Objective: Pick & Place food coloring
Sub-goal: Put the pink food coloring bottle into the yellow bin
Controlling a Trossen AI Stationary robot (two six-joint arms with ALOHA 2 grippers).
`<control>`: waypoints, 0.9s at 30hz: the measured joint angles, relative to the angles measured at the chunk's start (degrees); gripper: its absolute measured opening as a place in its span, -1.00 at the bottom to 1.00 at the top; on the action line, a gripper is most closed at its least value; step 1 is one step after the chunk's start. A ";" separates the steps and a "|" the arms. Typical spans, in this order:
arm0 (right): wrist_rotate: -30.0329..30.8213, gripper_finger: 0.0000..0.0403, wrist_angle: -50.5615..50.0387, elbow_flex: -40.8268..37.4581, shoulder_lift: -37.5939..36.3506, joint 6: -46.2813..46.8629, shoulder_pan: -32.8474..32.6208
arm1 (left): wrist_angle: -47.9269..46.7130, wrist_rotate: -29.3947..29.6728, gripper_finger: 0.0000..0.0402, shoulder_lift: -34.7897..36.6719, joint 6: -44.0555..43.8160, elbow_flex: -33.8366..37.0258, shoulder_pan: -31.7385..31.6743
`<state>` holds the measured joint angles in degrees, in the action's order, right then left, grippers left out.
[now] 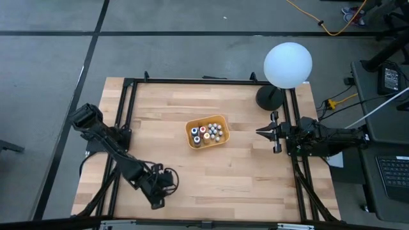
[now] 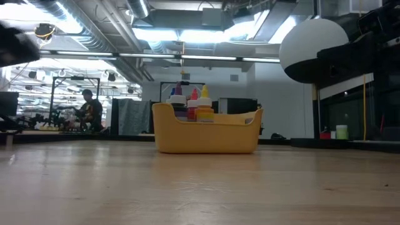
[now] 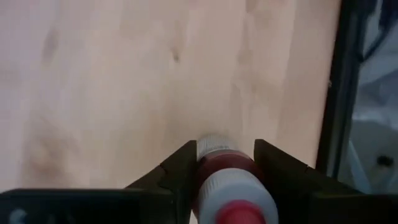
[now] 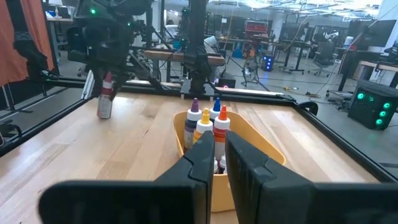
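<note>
While the left gripper (image 1: 156, 191) hung low over the near-left part of the wooden table (image 1: 243, 172), its two dark fingers (image 3: 180, 171) stood on either side of a small red food coloring bottle (image 3: 227, 180) — close against its flanks in the left wrist view, pinching it. That bottle sat between the fingertips with its white shoulder and red cap toward the wrist and its far end toward the table's wood. From the right wrist view the same bottle (image 4: 106, 102) hung above the wood directly under the left gripper (image 4: 107, 74). No label or writing on it could be read.

Well ahead of those fingers, at mid-table, sat the orange-yellow tray (image 1: 192, 135), holding the other bottles (image 1: 209, 132) upright — caps of white, blue, orange and red. No brand names on them were legible.

Farther right, the white globe lamp (image 1: 288, 64) stood at the table's far-right corner. The right gripper (image 1: 261, 132) waited at the right edge, its fingers (image 4: 202, 158) nearly pressed together with only a thin slit between them, holding nothing, and pointed at the tray just beyond their tips.
</note>
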<state>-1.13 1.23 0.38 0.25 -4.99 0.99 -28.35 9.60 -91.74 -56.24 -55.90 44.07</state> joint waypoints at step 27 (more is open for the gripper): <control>0.01 -0.78 -0.01 0.00 0.00 0.00 0.00 | -14.71 -3.30 -0.31 6.00 31.59 -19.88 -35.79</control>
<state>-1.13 1.21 0.38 0.25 -4.99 0.99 -43.07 6.30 -85.74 -24.65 -75.77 8.28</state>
